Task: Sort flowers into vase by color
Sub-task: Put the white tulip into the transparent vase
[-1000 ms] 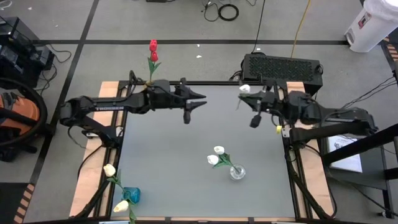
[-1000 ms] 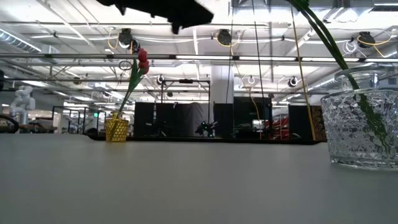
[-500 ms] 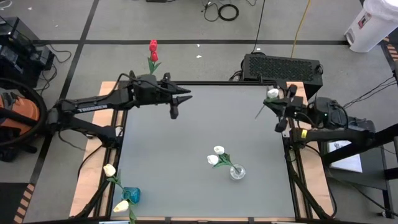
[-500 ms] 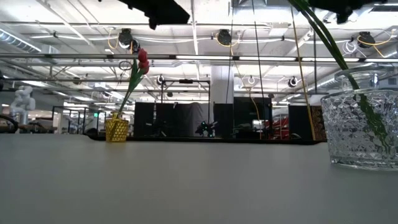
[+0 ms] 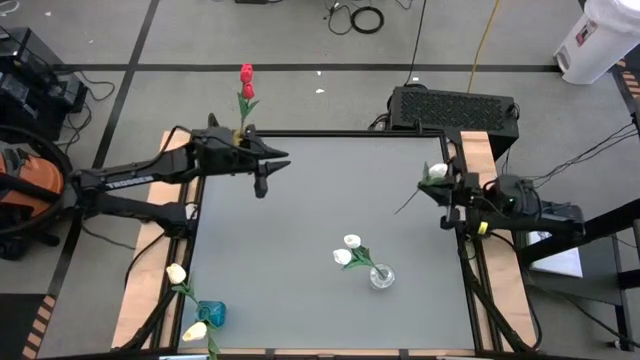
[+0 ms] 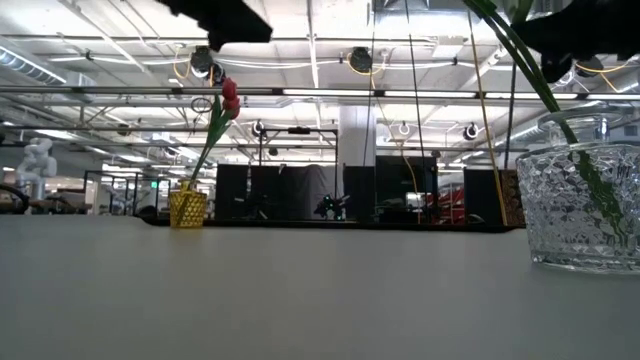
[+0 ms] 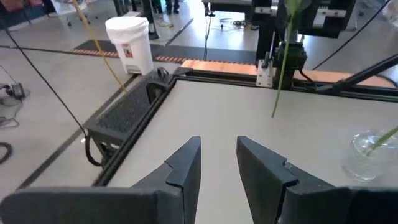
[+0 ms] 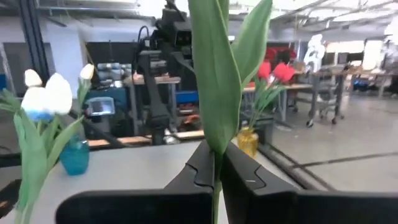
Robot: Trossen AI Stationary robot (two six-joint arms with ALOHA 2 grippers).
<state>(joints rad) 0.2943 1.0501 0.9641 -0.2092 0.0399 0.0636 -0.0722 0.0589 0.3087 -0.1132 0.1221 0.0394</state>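
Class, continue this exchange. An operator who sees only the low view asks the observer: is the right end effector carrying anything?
Observer: Yes. The right end effector is shut on the stem of a white tulip.
Operator: And the left end effector?
Observer: The left end effector is open and empty, near the red tulips.
Operator: Any vase that I cannot see?
Observer: A blue vase with cream-yellow tulips, lower left in the high view.

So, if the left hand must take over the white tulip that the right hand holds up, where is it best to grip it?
Probably the bare lower stem, coming from the table's middle. The white tulip sits in the right hand just under its bud, and the thin stem slants free toward the centre. The left hand is open there.
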